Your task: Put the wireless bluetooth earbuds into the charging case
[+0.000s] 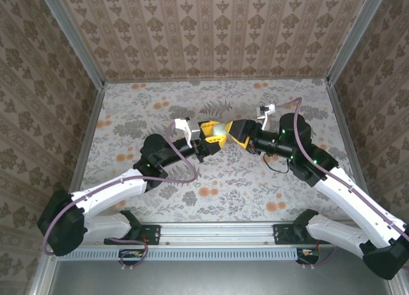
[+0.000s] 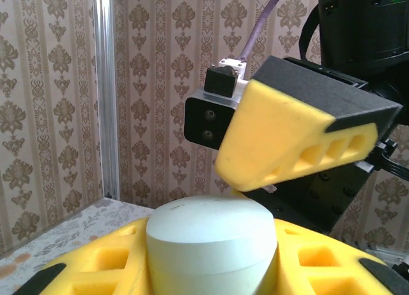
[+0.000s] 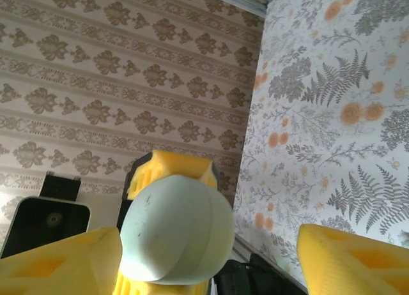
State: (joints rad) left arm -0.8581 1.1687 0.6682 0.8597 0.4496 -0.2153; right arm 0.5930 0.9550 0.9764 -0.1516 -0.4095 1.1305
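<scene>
My left gripper (image 1: pixel 211 136) is shut on the pale mint-green charging case (image 1: pixel 221 128) and holds it above the middle of the table. In the left wrist view the case (image 2: pixel 211 241) sits between my yellow fingers (image 2: pixel 96 266), its lid closed along a visible seam. My right gripper (image 1: pixel 238 131) faces it, open. In the right wrist view the case (image 3: pixel 176 228) lies between that gripper's two yellow fingertips (image 3: pixel 64 263), close to the left one and well apart from the right one. One right finger (image 2: pixel 287 142) hovers just above the case. The earbuds are out of view.
The floral table cover (image 1: pixel 211 186) is ringed by patterned walls (image 1: pixel 211 27) with metal corner posts (image 1: pixel 70 36). Both arms meet at mid-table. A black cable (image 1: pixel 276 167) loops under the right wrist.
</scene>
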